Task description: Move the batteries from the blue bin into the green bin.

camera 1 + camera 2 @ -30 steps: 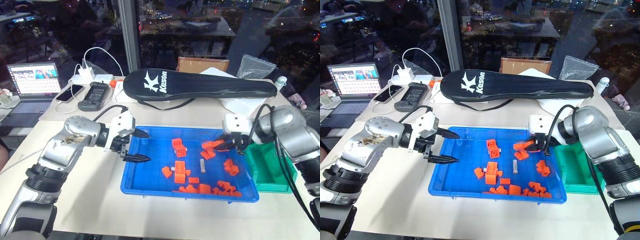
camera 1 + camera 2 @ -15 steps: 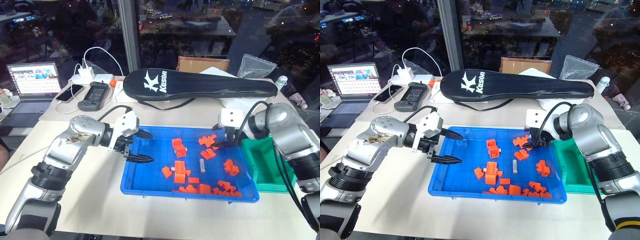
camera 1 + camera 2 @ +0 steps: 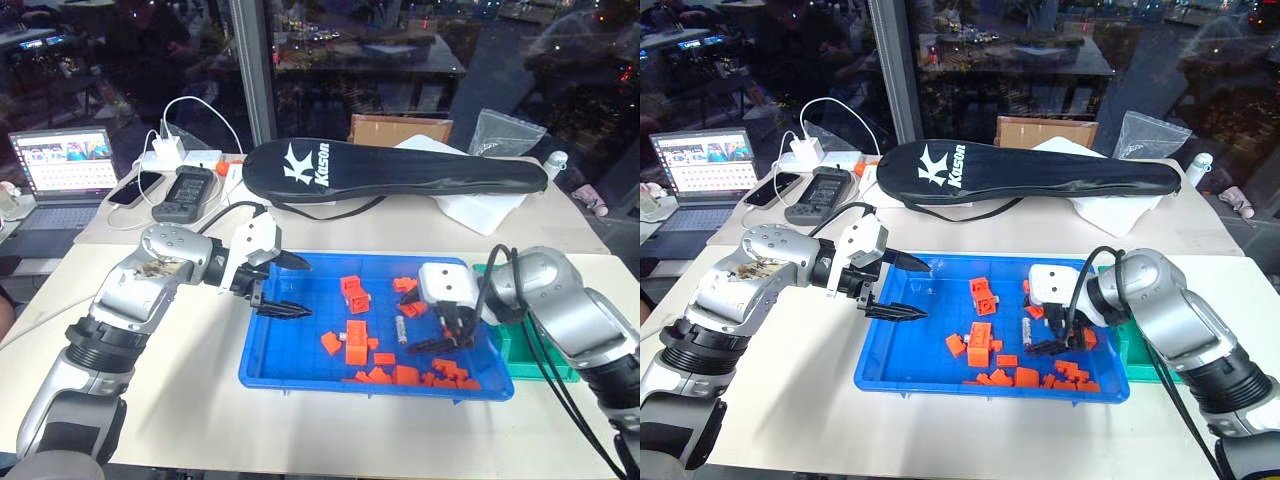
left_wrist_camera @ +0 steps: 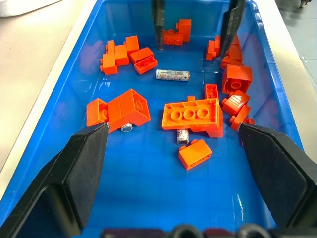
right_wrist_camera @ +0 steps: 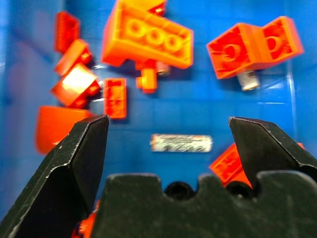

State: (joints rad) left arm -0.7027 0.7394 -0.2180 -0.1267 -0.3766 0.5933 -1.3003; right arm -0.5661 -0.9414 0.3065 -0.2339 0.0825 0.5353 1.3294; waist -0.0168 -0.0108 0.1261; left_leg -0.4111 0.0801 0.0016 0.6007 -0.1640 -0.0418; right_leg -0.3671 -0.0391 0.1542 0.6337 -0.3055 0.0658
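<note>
The blue bin (image 3: 290,350) lies in front of me on the table. One of the batteries (image 3: 401,330) lies loose among the orange blocks (image 3: 356,340). My right gripper (image 3: 446,335) hangs open just over that battery (image 5: 181,143), which lies between its fingers. Two more batteries (image 4: 183,136) poke out from under blocks. My left gripper (image 3: 302,288) is open and empty over the bin's left end. The green bin (image 3: 520,352) stands against the blue bin's right side, partly hidden by my right arm.
A black racket case (image 3: 400,170) lies across the table behind the bins, with white cloth and a cardboard box beyond it. A laptop (image 3: 62,165), a phone and chargers with cables sit at the far left.
My right gripper has gone from shut to open and has come nearer, leftward and lower, from the bin's far right corner to over the loose battery. The left gripper stays put.
</note>
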